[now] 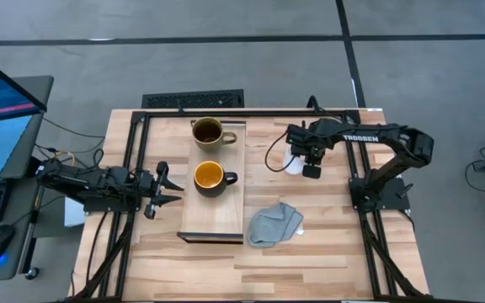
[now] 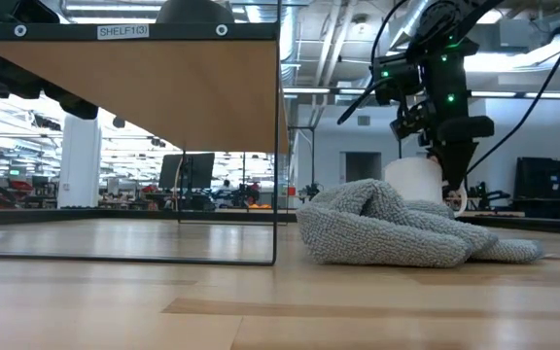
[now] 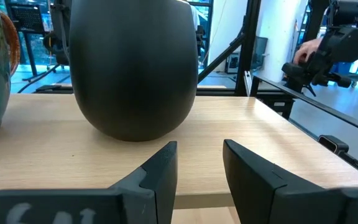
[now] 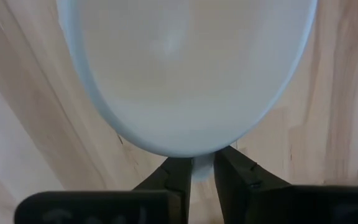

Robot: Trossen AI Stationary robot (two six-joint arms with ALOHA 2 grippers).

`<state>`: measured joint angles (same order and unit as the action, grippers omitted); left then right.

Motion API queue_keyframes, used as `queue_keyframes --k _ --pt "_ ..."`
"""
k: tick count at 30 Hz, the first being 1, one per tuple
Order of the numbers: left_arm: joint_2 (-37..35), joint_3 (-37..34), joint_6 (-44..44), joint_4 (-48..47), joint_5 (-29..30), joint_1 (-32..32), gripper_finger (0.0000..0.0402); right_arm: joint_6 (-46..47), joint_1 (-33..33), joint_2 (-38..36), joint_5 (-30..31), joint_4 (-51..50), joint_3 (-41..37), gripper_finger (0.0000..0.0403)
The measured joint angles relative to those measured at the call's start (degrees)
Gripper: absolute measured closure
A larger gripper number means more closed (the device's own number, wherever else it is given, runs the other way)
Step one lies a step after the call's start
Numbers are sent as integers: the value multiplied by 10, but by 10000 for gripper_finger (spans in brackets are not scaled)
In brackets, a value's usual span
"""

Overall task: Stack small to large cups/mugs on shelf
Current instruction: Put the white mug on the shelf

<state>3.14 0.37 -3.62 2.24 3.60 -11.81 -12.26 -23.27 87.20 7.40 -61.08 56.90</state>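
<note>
The brown-olive mug (image 1: 207, 131) and the black mug with the yellow inside (image 1: 209, 177) stand upright on the pale wood shelf (image 1: 224, 220). The small white mug (image 1: 292, 162) is to the shelf's right, over the tabletop. My right gripper (image 1: 311, 171) is above it, shut on it. The cloth hides the mug's base in the low view (image 2: 418, 180). My left gripper (image 1: 168, 189) is open at the shelf's left edge, its fingers (image 3: 199, 152) level and pointing at the black mug (image 3: 134, 68), apart from it. My right gripper (image 4: 202, 177) pinches a white part (image 4: 202, 167) just outside the white mug's rim between its two fingers; it looks like the handle. The fingers come from above, pointing down. The mug stays upright, its mouth up. Whether its base is on the table I cannot tell.
A crumpled grey cloth (image 1: 274, 223) lies on the table right of the shelf, nearer the front edge than the white mug. The shelf is raised on a thin black frame (image 2: 276, 194). A black frame (image 1: 251, 112) runs around the table.
</note>
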Motion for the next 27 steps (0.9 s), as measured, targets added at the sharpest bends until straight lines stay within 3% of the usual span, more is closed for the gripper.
queue_keyframes --k 17,27 --pt "0 0 0 0 0 0 282 17 0 0 -1 0 0 327" --pt "0 0 0 0 0 0 282 23 0 0 -1 0 0 276"
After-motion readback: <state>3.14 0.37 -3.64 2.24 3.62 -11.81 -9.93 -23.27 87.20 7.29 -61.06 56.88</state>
